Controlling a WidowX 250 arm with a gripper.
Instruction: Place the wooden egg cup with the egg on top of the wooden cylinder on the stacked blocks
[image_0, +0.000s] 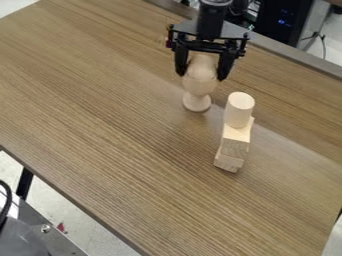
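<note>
Three wooden blocks (235, 139) stand stacked on the bench (100, 125), so that part looks done. Nearby, the fingers (180, 62) grasp an upright wooden goblet (199, 84), whose release seems left to do.

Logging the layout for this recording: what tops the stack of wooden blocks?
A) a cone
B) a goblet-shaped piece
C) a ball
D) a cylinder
D: the cylinder stands upright on the wooden blocks, while the goblet-shaped piece is apart from them, at the gripper.
</note>
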